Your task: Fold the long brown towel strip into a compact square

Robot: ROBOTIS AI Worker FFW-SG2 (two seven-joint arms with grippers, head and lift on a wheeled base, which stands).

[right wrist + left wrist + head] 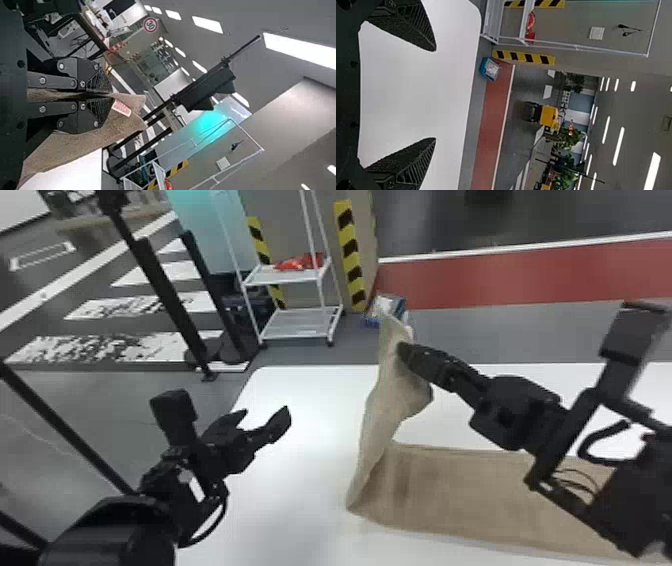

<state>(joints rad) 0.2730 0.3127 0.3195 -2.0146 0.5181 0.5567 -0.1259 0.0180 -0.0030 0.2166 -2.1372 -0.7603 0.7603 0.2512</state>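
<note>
At the far left of the head view, white patches (105, 347) mark the grey floor, with a black stand (165, 290) rising across them at the upper left. Below, at the lower left, my left gripper (266, 412) hangs over the left part of the white table (300, 445), its two fingers spread wide with nothing between them; the left wrist view shows the same gap, with bare white tabletop behind it. At the upper centre, beyond the table, a white rack (282, 278) holds something red (300, 263) on its shelf, and a yellow-and-black striped strip (350, 255) stands just to its right. Right of centre, the towel (465, 490) climbs from the table in a tall, bent sheet, while the rest lies flat and long across the lower right, passing behind my right arm in the view. My right gripper (402, 350) pinches the towel near its raised end, fingers pressed together on the cloth; in the right wrist view a bit of it, with a small red-and-white tag (121, 107), pokes out past the fingertips. Across the upper right runs a red floor band (520, 275).
</note>
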